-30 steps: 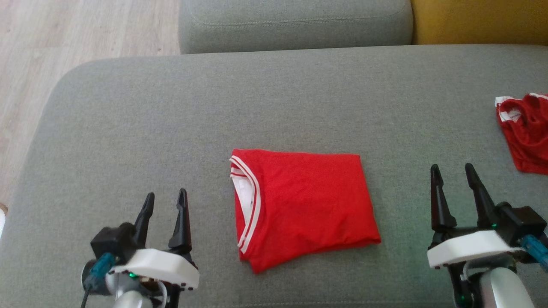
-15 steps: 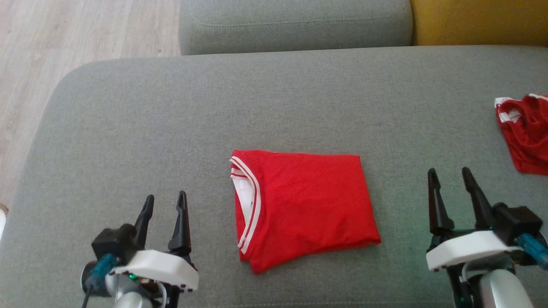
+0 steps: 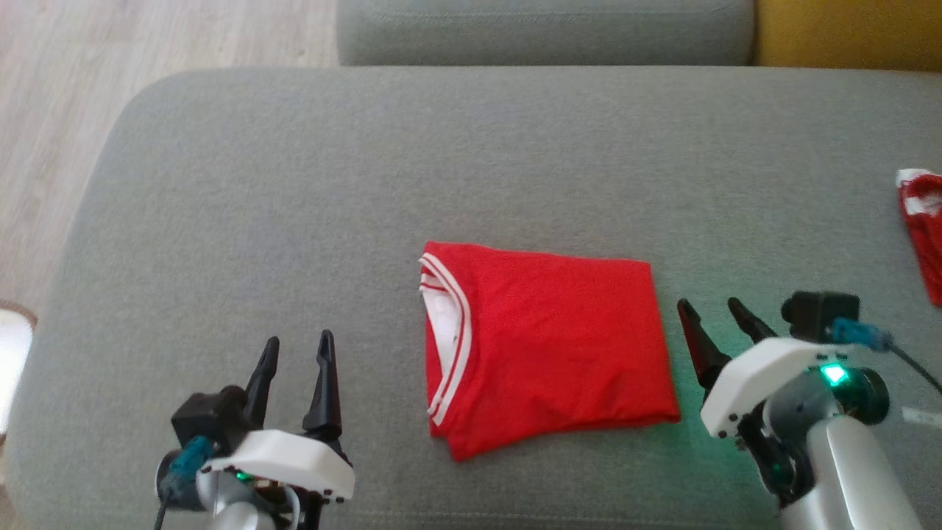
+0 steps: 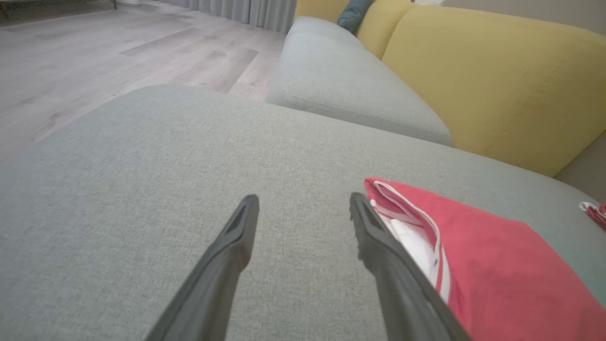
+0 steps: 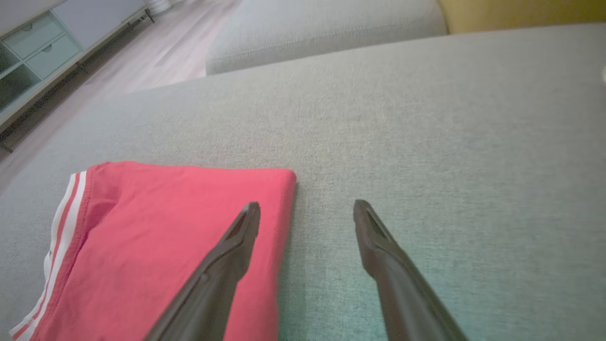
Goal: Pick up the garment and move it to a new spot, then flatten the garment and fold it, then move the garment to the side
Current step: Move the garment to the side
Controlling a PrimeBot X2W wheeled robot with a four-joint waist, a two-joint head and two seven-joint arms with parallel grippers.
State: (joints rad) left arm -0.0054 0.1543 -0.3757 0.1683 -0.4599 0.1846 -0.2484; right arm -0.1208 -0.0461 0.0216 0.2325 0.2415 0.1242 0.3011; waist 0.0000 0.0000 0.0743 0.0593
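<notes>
A red garment (image 3: pixel 548 346) with white-striped trim lies folded into a rectangle on the grey sofa cushion (image 3: pixel 368 184), its collar toward the left. My left gripper (image 3: pixel 298 346) stands open to the garment's lower left, apart from it; in the left wrist view the garment (image 4: pixel 497 265) lies just right of my open left gripper (image 4: pixel 303 203). My right gripper (image 3: pixel 710 309) is open close beside the garment's right edge. In the right wrist view its left finger (image 5: pixel 236 241) hangs over the garment's (image 5: pixel 156 237) folded edge, nothing between the fingers of the right gripper (image 5: pixel 307 208).
A second red-and-white garment (image 3: pixel 923 228) lies crumpled at the cushion's far right. Another grey cushion (image 3: pixel 544 29) and a yellow backrest (image 3: pixel 846 29) lie beyond. Wooden floor (image 3: pixel 51 110) runs past the cushion's left edge.
The head camera has shifted, so the scene sits further right. My right gripper has turned and moved left, close to the garment's right edge. The left gripper is much as before.
</notes>
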